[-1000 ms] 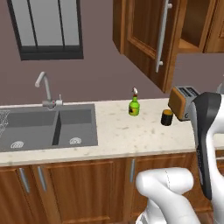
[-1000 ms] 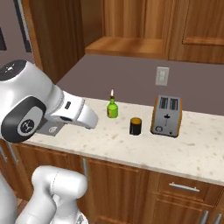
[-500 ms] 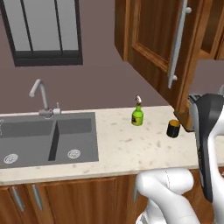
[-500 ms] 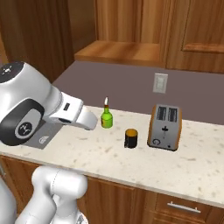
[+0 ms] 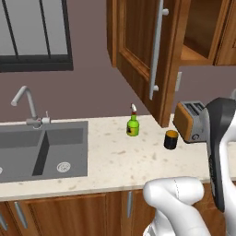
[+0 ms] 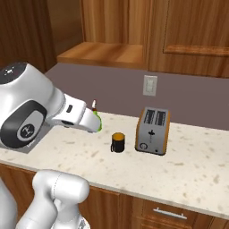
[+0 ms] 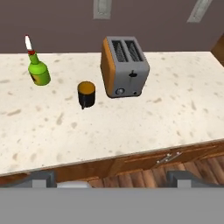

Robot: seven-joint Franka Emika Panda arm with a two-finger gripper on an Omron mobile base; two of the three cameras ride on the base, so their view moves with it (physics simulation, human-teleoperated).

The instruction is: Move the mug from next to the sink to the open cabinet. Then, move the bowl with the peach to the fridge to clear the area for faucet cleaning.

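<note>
**Approach to the mug: hazards before the grasp**

The mug (image 7: 86,93) stands upright on the speckled counter (image 7: 144,127), between the green bottle (image 7: 38,72) and the toaster (image 7: 124,66), apart from both, with the sink (image 5: 44,150) well to its left. The gripper (image 7: 111,179), jaws spread wide and holding nothing, hangs back from the counter edge. A descent drifting sideways could strike the toaster or tip the bottle. The lift to the open cabinet (image 5: 196,32) could clip its door (image 5: 138,50).
</note>
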